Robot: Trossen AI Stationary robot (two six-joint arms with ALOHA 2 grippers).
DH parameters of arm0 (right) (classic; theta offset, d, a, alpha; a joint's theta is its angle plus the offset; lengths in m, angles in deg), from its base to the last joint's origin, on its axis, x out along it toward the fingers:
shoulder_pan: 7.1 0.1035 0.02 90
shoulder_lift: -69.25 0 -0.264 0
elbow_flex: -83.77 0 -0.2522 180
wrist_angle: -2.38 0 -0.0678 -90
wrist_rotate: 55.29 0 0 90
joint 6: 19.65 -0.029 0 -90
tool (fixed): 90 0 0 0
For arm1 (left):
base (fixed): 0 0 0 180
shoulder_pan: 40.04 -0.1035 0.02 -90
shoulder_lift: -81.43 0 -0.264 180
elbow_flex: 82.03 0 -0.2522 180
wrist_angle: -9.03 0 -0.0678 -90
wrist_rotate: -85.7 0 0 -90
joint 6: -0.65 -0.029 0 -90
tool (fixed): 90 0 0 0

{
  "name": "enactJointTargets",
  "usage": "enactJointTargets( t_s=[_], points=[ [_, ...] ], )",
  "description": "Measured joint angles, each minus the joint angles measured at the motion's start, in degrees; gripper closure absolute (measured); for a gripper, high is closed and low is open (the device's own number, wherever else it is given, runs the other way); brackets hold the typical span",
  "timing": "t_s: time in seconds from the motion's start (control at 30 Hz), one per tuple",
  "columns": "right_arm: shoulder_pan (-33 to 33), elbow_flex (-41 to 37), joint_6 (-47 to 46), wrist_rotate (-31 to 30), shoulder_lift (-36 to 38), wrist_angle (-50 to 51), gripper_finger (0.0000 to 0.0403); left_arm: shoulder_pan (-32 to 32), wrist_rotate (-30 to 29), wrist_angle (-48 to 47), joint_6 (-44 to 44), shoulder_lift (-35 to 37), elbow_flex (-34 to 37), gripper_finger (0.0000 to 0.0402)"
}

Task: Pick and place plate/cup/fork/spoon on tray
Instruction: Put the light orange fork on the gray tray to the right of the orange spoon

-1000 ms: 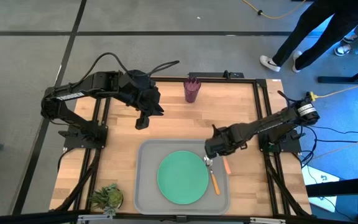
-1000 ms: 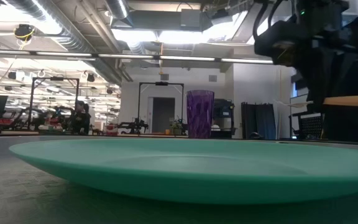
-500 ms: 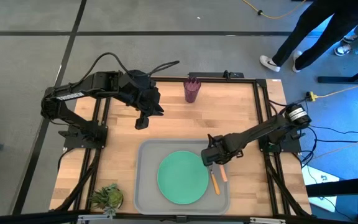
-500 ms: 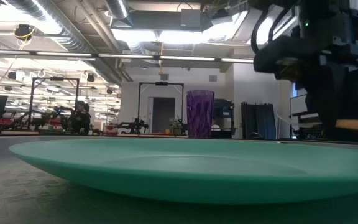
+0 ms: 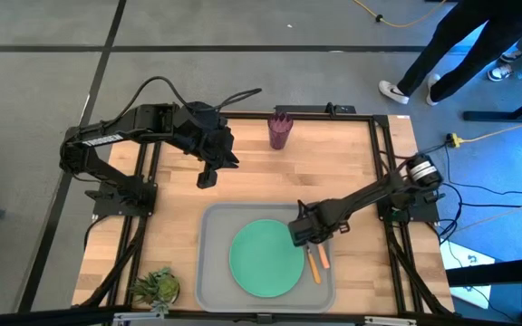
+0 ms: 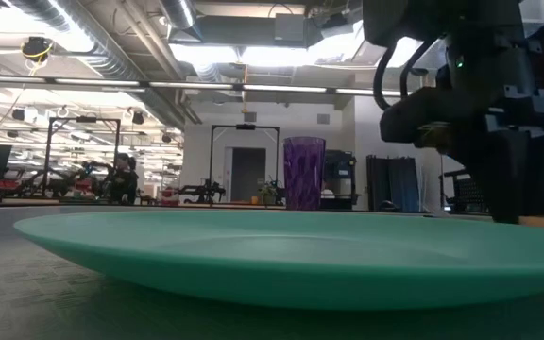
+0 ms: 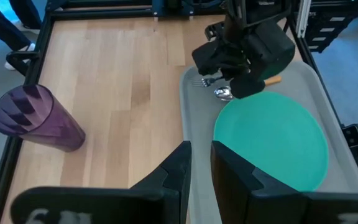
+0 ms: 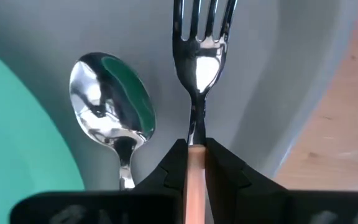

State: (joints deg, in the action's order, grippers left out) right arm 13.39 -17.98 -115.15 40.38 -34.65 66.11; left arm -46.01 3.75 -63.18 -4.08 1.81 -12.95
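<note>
The grey tray (image 5: 208,272) holds the green plate (image 5: 265,258), and the spoon (image 5: 314,268) lies right of the plate, its bowl (image 8: 110,93) toward the far edge. My right gripper (image 5: 307,239) is low over the tray's right part, shut on the fork (image 8: 197,37), which runs beside the spoon. The purple cup (image 5: 280,129) stands upright at the table's far edge. My left gripper (image 5: 207,178) hovers slightly open and empty over the far left of the table. My right gripper pinches the fork's orange-tan handle (image 8: 195,157) between its two fingers, just behind the metal neck. The fingers come from above, pointing down. The fork lies about level, tines (image 8: 197,15) toward the far edge, low over the tray floor; whether it touches the floor I cannot tell.
A small green plant (image 5: 156,288) sits at the near left corner. Bare wood lies between the cup and the tray. A person's legs (image 5: 451,54) show beyond the far right corner.
My right gripper has gone down and toward the near edge, slightly left, carrying the fork from over the tray's right rim to low over the tray beside the spoon. The fork has stayed level.
</note>
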Motion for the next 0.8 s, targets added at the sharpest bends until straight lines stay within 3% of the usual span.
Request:
enactJointTargets(
  t_s=[0.37, 0.8],
  points=[
    [-0.02, 0.11, 1.53, 2.69, -2.91, -2.50, 0.0365, 0.01, 0.09, -0.02, 0.11, 0.00, 0.01, 0.0348],
    [-0.02, 0.02, 1.63, 3.13, -3.01, -2.19, 0.0312, 0.01, 0.16, -0.02, 0.09, 0.00, -0.01, 0.0348]
  ],
)
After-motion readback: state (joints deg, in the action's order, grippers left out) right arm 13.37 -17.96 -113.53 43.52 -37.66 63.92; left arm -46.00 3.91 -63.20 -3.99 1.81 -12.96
